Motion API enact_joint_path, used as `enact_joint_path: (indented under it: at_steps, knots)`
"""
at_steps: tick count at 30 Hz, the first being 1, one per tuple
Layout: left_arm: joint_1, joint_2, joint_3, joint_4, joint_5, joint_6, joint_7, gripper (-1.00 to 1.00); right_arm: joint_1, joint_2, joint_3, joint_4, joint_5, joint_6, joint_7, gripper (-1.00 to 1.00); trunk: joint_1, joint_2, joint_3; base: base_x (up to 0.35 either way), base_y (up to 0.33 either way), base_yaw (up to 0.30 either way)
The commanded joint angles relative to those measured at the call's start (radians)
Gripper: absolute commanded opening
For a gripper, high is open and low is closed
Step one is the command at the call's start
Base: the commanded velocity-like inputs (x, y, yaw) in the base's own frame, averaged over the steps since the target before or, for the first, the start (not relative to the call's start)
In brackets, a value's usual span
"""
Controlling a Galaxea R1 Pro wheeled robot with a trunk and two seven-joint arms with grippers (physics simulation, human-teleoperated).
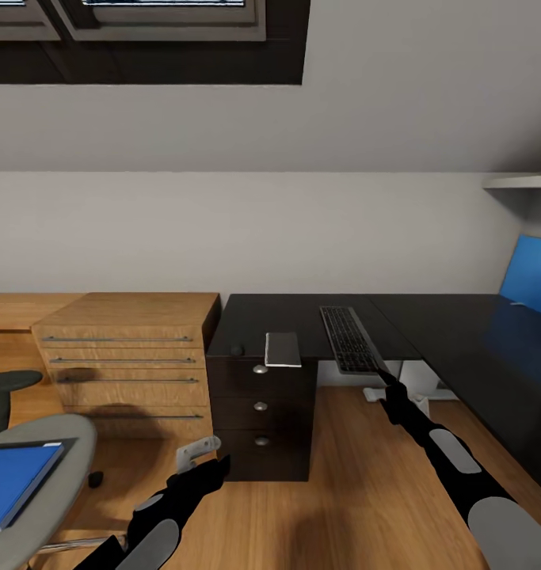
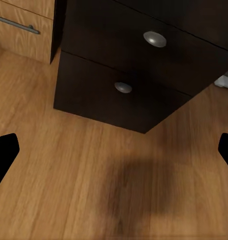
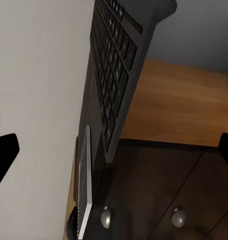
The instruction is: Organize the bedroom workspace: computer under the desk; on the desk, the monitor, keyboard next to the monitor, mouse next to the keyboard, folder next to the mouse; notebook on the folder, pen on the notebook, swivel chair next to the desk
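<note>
The black-topped desk (image 1: 302,313) stands ahead on its three-drawer unit (image 1: 260,412). On it lie the keyboard (image 1: 349,339), its near end hanging over the front edge, a grey notebook (image 1: 283,349) and the small dark mouse (image 1: 237,349). My right gripper (image 1: 383,380) is open just in front of the keyboard's near end; the right wrist view shows the keyboard (image 3: 111,75) between the wide-apart fingers. My left gripper (image 1: 207,459) is open and empty above the floor before the drawer unit (image 2: 124,80). The blue folder (image 1: 13,483) lies on the swivel chair (image 1: 56,443) at lower left.
A light-wood drawer chest (image 1: 127,356) stands against the desk's left side. The desk's other wing (image 1: 492,348) runs along the right, with a blue wall panel (image 1: 531,273) behind it. A white desk leg (image 1: 413,378) stands below the keyboard. Wood floor (image 1: 341,491) lies between my arms.
</note>
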Motion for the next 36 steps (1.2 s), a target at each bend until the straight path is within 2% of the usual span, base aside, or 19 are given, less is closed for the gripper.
enact_joint_path:
  at_steps: [1, 11, 16, 27, 31, 36]
  knots:
    - [-0.001, 0.001, -0.002, -0.001, 0.003, 0.003, 0.006, 1.0, -0.001, 0.0, -0.002, 0.001, -0.007, 0.006, 0.001, 1.0, 0.0, -0.001, -0.001, 0.089, 0.0, 0.0]
    - [-0.001, -0.001, -0.014, -0.004, 0.002, 0.003, 0.006, 1.0, -0.001, -0.002, -0.007, 0.006, -0.006, 0.002, -0.004, 1.0, 0.0, -0.001, -0.001, 0.045, 0.0, 0.0]
    - [-0.001, -0.003, -0.016, -0.006, 0.002, 0.003, 0.006, 1.0, -0.001, -0.002, -0.007, 0.006, -0.006, 0.002, -0.005, 1.0, 0.019, -0.036, -0.017, 0.002, 0.0, 0.0]
    - [-0.001, -0.003, -0.017, -0.007, 0.004, 0.003, 0.006, 1.0, -0.001, -0.002, -0.007, 0.006, -0.006, 0.002, -0.005, 1.0, 0.019, -0.036, -0.017, 0.0, 0.0, 0.0]
    - [-0.001, -0.003, -0.018, -0.005, 0.007, 0.002, 0.006, 1.0, -0.001, -0.002, -0.007, 0.006, -0.006, 0.002, -0.005, 1.0, 0.034, -0.064, -0.029, 0.0, 0.0, 0.0]
    - [-0.001, -0.003, -0.018, -0.004, 0.009, 0.003, 0.006, 1.0, -0.001, -0.002, -0.007, 0.006, -0.005, 0.002, -0.005, 1.0, 0.034, -0.064, -0.029, 0.0, 0.0, 0.0]
